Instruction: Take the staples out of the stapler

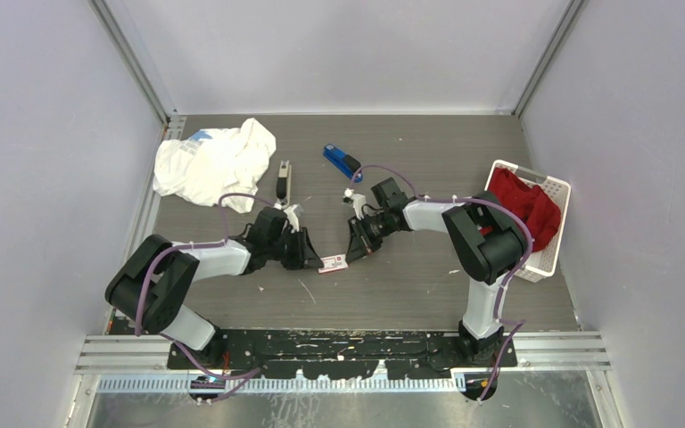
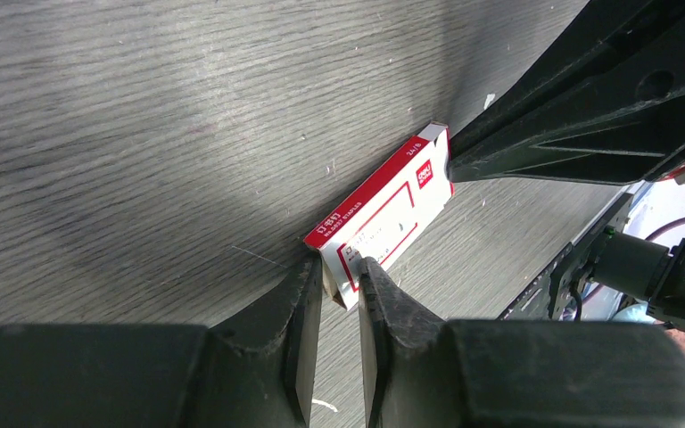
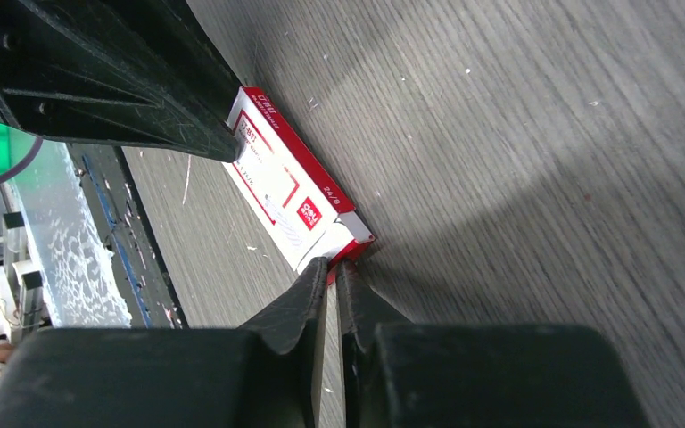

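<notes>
A small flat white-and-red box is held just above the table between both arms. My left gripper is shut on one end of the box, its tips pinching the white face. My right gripper is shut on the red edge at the opposite end of the box, its tips almost together. A blue stapler lies behind the grippers, and a dark stapler lies to its left. The staples are the white-and-red box, visible in every view.
A crumpled white cloth lies at the back left. A white basket holding a red cloth stands at the right. A thin pale sliver lies on the table near the front.
</notes>
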